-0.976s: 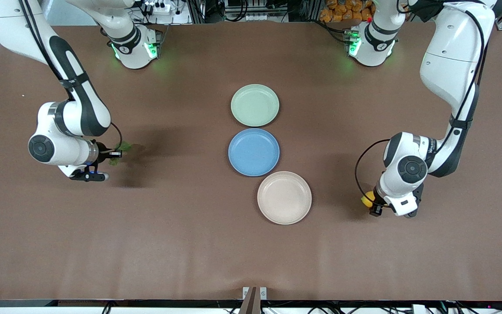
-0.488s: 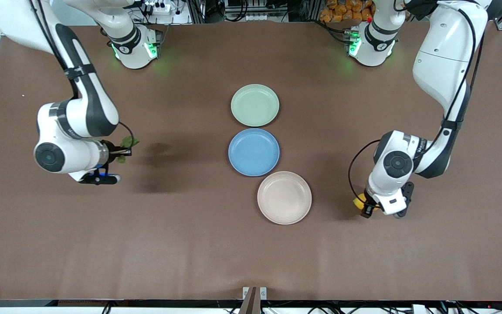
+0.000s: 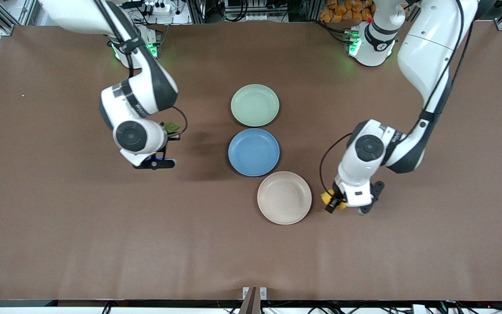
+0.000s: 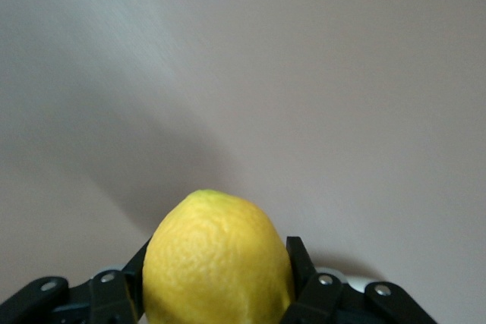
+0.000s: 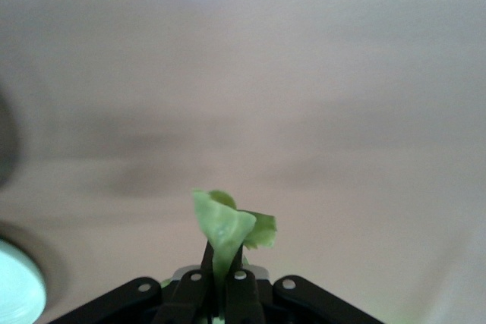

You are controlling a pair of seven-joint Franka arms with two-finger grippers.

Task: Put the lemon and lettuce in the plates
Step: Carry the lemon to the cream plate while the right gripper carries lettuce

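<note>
Both arms have swung inward since a second ago. My left gripper (image 3: 333, 204), clamped on the lemon (image 3: 328, 199), hangs beside the beige plate (image 3: 284, 197); my right gripper (image 3: 169, 138), pinching the lettuce (image 3: 172, 127), still approaches the green plate (image 3: 255, 105). Drops come next, I'd judge.

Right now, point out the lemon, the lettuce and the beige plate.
lemon (image 4: 218, 259), left wrist view, middle of its yellow skin.
lettuce (image 5: 228, 227), right wrist view, middle of the leaf.
beige plate (image 3: 284, 197), front view, its bare centre.
</note>
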